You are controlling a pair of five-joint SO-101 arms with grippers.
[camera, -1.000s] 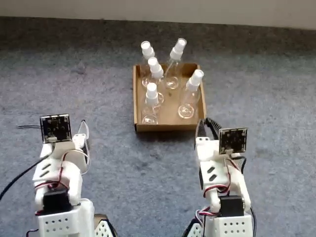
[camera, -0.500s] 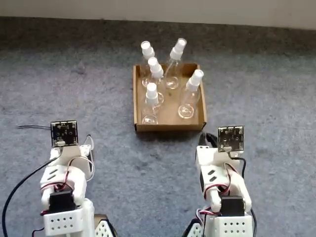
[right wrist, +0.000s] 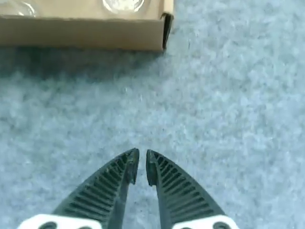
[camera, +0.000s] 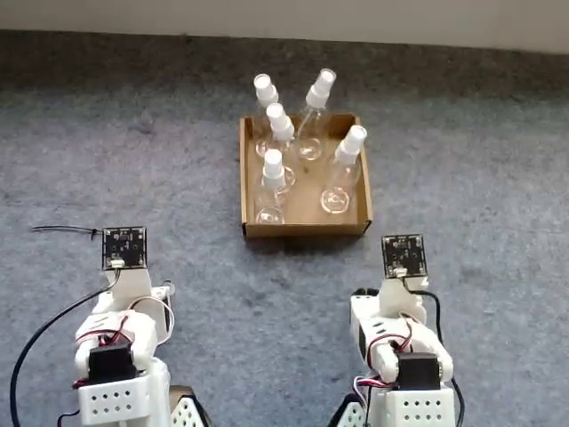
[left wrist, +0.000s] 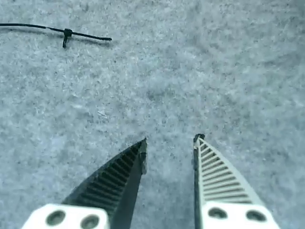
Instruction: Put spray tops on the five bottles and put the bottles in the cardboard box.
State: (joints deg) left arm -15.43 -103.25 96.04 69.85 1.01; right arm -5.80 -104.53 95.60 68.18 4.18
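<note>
Cardboard box (camera: 305, 229) at twelve o'clock on the grey carpeted bench (camera: 462, 160) holds five clear bottles (camera: 271, 182), all upright with white spray tops. They look light, slick and easy to tip, so the neck below the cap seems the safest hold.

Left wrist view: left end effector (left wrist: 170, 141) released and empty above the carpet.

Right wrist view: right end effector (right wrist: 142, 160) clenched on nothing, with the box just ahead.

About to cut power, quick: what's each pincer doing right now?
Left pincer: open, holding nothing.
Right pincer: closed, holding nothing.
</note>
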